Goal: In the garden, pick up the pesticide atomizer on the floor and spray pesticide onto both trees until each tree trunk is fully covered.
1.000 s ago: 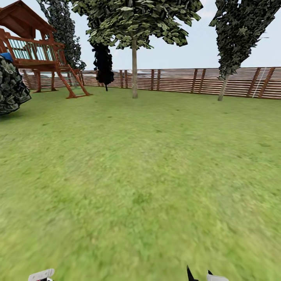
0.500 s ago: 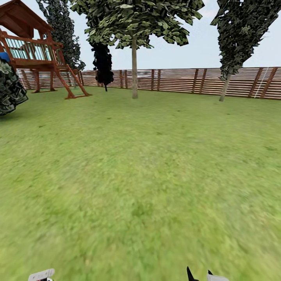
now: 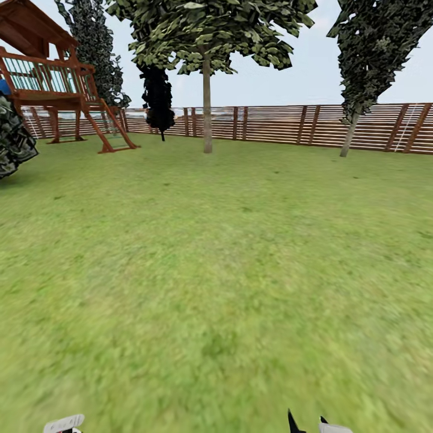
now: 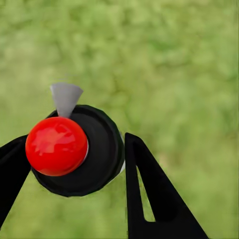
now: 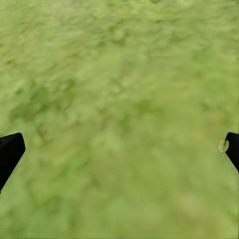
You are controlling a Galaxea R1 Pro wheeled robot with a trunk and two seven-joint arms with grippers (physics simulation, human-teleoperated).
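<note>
— Two black fingers of the left gripper point(image 4: 74, 164) close on the pesticide atomizer point(image 4: 74, 149), don't they?

— Yes. Its dark round body with a red cap and a pale grey nozzle sits between them, clamped on both sides, above blurred grass point(image 4: 174, 59).

— And the right gripper point(image 5: 119, 144)?

— Spread wide, holding nothing, pointed down at the lawn.

— How do the arms sit?

— Low and tucked in; the head view catches just their tips at the lower edge. Well ahead of them stand two trees, one pale trunk point(image 3: 207, 105) centre, another point(image 3: 347, 135) off right, before the slatted fence point(image 3: 282, 124). A wooden playhouse point(image 3: 54, 78) stands far left.
</note>
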